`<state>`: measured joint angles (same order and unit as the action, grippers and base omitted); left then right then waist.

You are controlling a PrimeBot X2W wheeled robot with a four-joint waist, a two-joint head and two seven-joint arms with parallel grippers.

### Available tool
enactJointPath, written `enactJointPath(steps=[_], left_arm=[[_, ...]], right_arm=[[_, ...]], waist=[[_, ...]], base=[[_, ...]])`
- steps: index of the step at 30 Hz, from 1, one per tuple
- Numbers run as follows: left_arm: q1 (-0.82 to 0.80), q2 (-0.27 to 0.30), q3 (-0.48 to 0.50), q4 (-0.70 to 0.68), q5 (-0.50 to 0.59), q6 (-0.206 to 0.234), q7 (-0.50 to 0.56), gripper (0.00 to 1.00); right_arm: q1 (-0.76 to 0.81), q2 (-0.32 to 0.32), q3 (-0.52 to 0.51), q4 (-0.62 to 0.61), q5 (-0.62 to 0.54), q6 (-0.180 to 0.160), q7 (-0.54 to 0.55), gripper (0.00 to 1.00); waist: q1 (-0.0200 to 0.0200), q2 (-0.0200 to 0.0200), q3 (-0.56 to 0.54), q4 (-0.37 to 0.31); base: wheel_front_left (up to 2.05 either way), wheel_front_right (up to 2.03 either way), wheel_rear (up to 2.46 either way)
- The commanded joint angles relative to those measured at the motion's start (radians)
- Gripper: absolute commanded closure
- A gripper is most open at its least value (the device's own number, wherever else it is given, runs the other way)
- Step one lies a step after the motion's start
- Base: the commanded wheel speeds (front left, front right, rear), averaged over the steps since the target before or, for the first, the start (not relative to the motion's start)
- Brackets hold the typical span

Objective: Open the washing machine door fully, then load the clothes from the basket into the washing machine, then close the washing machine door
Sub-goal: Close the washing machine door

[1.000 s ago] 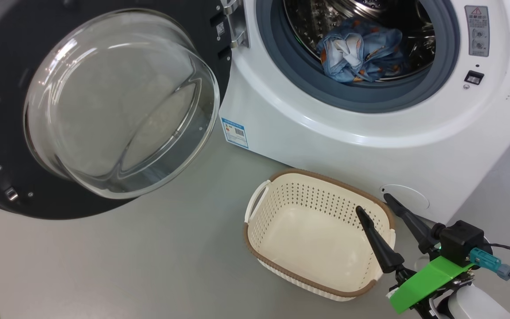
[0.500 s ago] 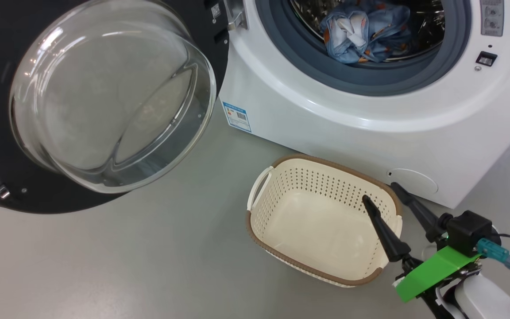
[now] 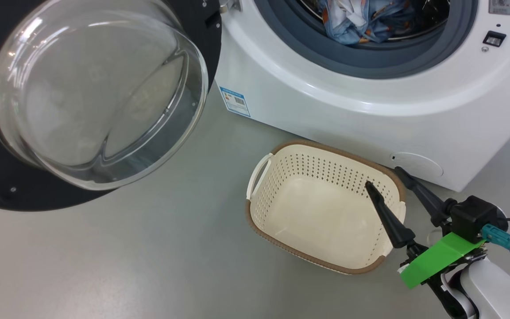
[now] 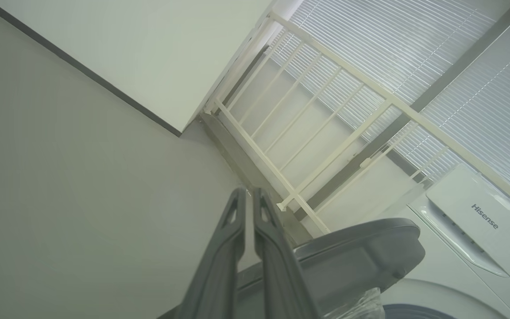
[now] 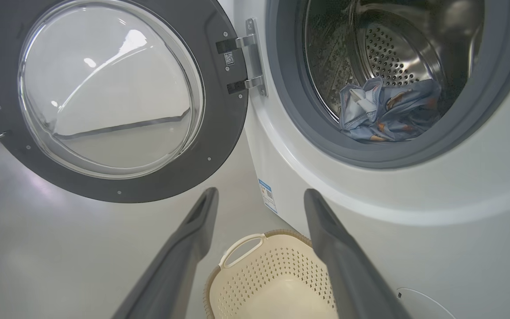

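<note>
While right claw (image 3: 382, 176) gapes, forearm angled over basket (image 3: 264, 197)

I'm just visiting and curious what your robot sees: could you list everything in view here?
washing machine: one, white, back right.
washing machine door: one, black ring with clear glass, open at left.
clothes: one bundle, light blue, inside the drum.
basket: one, cream with brown rim, empty, on floor before machine.
label: one, blue, machine's lower left.
right jaws: two dark fingers, open, above basket's right rim.
left jaws: two grey fingers, shut, empty.
</note>
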<state>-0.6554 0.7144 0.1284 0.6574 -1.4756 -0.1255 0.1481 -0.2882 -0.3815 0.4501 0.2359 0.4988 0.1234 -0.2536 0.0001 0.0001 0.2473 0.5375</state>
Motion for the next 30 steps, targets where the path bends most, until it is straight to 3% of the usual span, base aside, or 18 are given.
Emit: enactJointPath(steps=[1, 30], left_arm=[[-0.039, 0.086, 0.023, -0.002, -0.017, -0.005, 0.021, 1.0], [-0.067, 0.106, -0.031, 0.112, -0.105, -0.005, 0.227, 1.0]], right_arm=[[-0.02, -0.01, 0.02, -0.018, -0.008, 0.007, -0.008, 0.0], [-0.073, -0.048, 0.063, -0.014, -0.012, 0.007, -0.008, 0.0]], waist=[[-0.0001, -0.0001, 0.01, -0.004], [-0.0001, -0.0001, 0.095, -0.054]], base=[[0.0, 0.0, 0.0], [0.0, 0.0, 0.0]])
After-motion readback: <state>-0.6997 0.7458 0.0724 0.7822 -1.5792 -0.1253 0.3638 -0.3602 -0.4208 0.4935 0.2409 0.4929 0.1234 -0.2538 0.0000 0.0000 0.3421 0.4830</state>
